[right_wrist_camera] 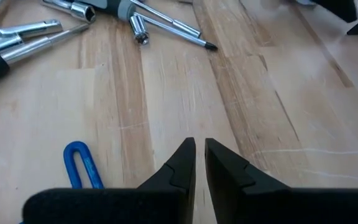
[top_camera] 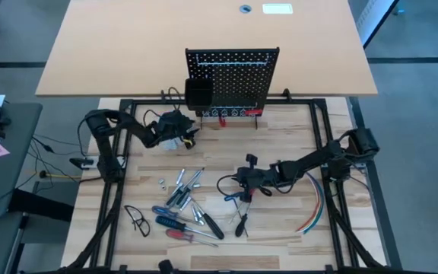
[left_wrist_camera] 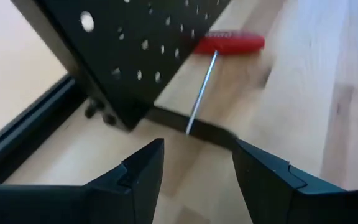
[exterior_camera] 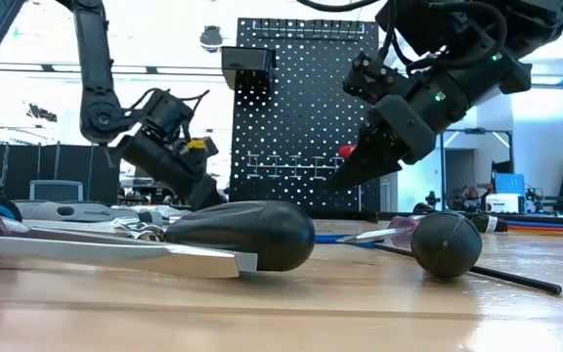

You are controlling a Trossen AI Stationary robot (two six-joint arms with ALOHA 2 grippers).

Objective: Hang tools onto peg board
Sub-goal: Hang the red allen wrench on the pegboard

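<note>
The peg board [top_camera: 234, 76] is black, dotted with rows of small holes, a red-handled screwdriver [left_wrist_camera: 229, 43] shows beside it, a blue loop handle [right_wrist_camera: 82, 165] lies on the pale striped wooden desk [top_camera: 280, 236], and silver bits [top_camera: 160, 182] glint nearby.

**2 dark arms, angular black fingers**

Both arms are built of matte black segments joined by rounded housings, with thin black cables looping along them. The left arm [top_camera: 116, 133] carries a small yellow mark near its wrist, beside a pale patch. On the right arm [top_camera: 310, 164], tiny green lights glow along the faceted wrist housing. Each gripper ends in 2 black wedge-shaped fingers: the left gripper [left_wrist_camera: 197, 171] has stepped inner edges, the right gripper [right_wrist_camera: 199, 163] tapers to sharp tips.
</note>
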